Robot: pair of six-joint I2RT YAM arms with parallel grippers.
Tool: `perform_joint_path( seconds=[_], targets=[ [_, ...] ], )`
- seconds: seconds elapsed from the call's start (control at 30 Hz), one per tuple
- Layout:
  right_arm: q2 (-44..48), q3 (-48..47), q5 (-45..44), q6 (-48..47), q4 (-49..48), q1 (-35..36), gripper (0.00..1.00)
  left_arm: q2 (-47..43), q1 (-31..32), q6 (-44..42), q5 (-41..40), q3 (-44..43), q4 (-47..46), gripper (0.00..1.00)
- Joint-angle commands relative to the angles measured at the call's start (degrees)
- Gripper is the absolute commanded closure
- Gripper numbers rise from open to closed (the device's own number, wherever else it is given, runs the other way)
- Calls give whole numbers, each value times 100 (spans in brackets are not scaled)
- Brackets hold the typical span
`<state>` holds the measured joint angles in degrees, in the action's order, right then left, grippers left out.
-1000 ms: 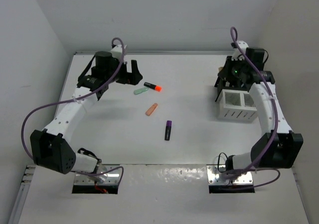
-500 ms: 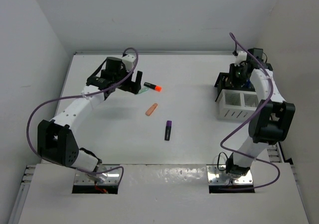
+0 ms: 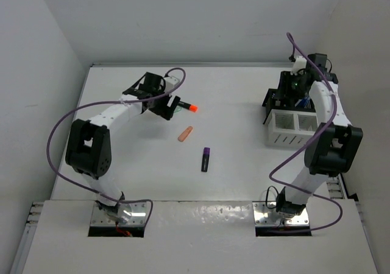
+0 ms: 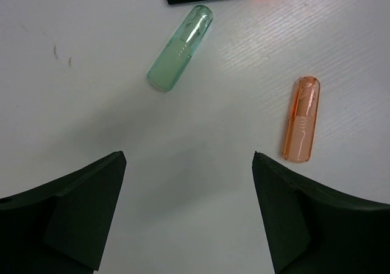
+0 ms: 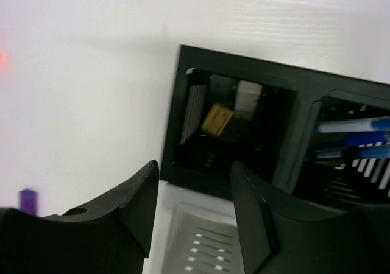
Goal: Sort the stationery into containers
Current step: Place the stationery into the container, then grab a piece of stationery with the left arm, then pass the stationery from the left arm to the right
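My left pincer [image 4: 188, 159] hangs spread and empty over the desk [image 4: 91, 103] on the left, with the mint highlighter [image 4: 180, 47] and orange highlighter [image 4: 301, 119] just past its tips. My right pincer [image 5: 194, 176] is also spread and empty, above the far-right black organiser [image 5: 175, 115], which holds an eraser [image 5: 217, 119] and pens [image 5: 353, 134] in separate compartments.

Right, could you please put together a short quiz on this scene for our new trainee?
1. True or false: the left gripper is open, and the mint green highlighter lies free on the table.
2. The blue pens lie in: A) the black organiser; B) the white slatted box; C) loose on the table.
3. In the top view, which highlighter lies nearest the table's near edge?
Key: 1 true; 2 A; 3 the purple-black highlighter.
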<state>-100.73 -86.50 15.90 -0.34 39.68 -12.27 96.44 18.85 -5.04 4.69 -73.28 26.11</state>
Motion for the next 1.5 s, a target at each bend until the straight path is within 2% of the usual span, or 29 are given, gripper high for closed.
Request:
perform_joint_path(
  seconds=[0.0, 0.1, 0.2, 0.47, 0.63, 0.77, 0.9, 1.0, 1.1, 1.13, 1.2, 1.27, 1.37, 1.47],
  targets=[
    [772, 167, 762, 384, -57, -21, 50, 409, -57, -759, 207, -510, -273, 11],
    [1238, 572, 1151, 570, -110, 84, 50, 1033, -153, -1077, 471, -1002, -176, 23],
    [1607, 941, 1310, 623, -119, 216, 50, 1631, -268, -1253, 586, -1547, -54, 28],
    [1925, 1083, 1582, 552, 162, 331, 49, 2765, -338, -1570, 1034, -2551, 456, 28],
    [1960, 1065, 1846, 658, 180, 339, 49, 2880, -286, -1605, 1034, -2376, 456, 26],
    [2031, 1100, 1899, 719, 163, 383, 49, 2749, -215, -1588, 964, -1928, 360, 34],
    [2145, 1214, 1934, 781, 66, 497, 49, 2442, -136, -1597, 789, -1383, 255, 47],
    [2277, 1328, 1882, 824, -21, 682, 50, 2108, -127, -1579, 884, -918, 97, 66],
    [2417, 1451, 1785, 1044, -188, 954, 50, 1581, -189, -1448, 1454, -636, 61, 81],
    [2487, 1513, 1672, 1140, -354, 1129, 50, 1188, -267, -1395, 2039, -496, 44, 82],
    [2549, 1575, 1583, 1465, -548, 1418, 48, 720, -329, -1037, 2596, -346, -201, 82],
    [2558, 1540, 1513, 1650, -733, 1823, 41, 37, -338, -737, 3315, -136, -404, 81],
    [2418, 1435, 1521, 2342, -1039, 2210, 34, -755, -224, 245, 3958, 172, -1280, 81],
    [2103, 1321, 1784, 3238, -1489, 2299, 32, -1406, -101, 985, 4136, 524, -2098, 81]
  ],
)
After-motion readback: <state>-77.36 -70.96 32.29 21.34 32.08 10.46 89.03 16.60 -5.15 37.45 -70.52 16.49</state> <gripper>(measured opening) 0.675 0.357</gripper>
